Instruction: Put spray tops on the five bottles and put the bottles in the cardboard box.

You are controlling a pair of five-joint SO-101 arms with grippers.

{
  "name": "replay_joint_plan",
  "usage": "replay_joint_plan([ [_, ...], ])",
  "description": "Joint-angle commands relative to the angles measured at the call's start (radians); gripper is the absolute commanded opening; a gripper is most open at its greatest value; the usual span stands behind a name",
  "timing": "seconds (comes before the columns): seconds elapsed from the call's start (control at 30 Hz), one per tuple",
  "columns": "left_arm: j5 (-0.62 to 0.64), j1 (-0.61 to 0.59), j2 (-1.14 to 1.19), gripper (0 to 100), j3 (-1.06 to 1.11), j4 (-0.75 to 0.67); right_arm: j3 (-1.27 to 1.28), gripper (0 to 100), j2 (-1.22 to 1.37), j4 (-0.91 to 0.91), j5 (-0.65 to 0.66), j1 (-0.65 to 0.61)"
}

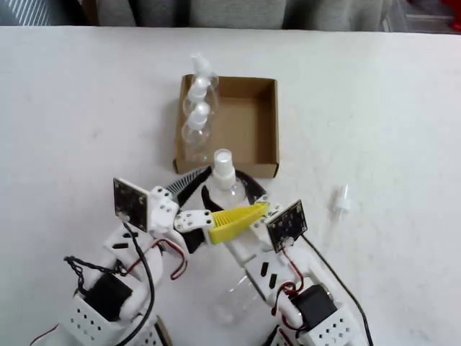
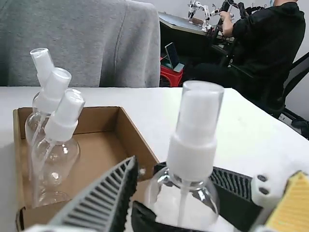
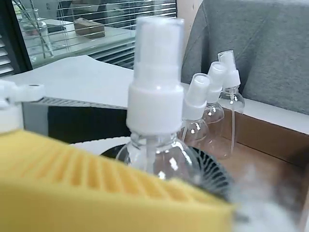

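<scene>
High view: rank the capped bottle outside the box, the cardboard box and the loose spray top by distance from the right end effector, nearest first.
1. Capped bottle, held in the right end effector.
2. Cardboard box, just beyond the bottle.
3. Loose spray top, lying off to the table's right.

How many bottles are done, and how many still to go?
Three bottles with tops stand in the box. The right gripper holds a fourth bottle, top on, just in front of the box; it goes in next. A fifth bottle lies on the table, seemingly topless, and a loose top lies off to its side. That one needs its top, then the box.
</scene>
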Motion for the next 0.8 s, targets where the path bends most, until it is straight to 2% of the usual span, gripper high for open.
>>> replay_joint_plan([
  [0.0,-0.003,0.025,-0.016,48,-0.049,0.008,0.008,1.7,-0.013,-0.033,0.006,0.016],
  [0.13,-0.003,0.025,-0.015,42,-0.114,0.008,0.008,1.7,-0.013,-0.033,0.006,0.016],
  [0.3,-0.006,0.025,-0.015,18,-0.181,0.008,0.008,1.7,-0.013,-0.031,0.006,0.016],
  [0.4,-0.006,0.03,-0.015,9,-0.238,0.008,0.008,1.7,-0.013,-0.031,0.006,0.016],
  [0.57,-0.006,0.025,-0.015,12,-0.338,0.023,0.008,1.7,-0.013,-0.031,0.006,0.016],
  [0.77,-0.006,0.025,-0.015,10,-0.555,0.25,0.008,1.7,-0.013,-0.03,0.006,0.016],
])
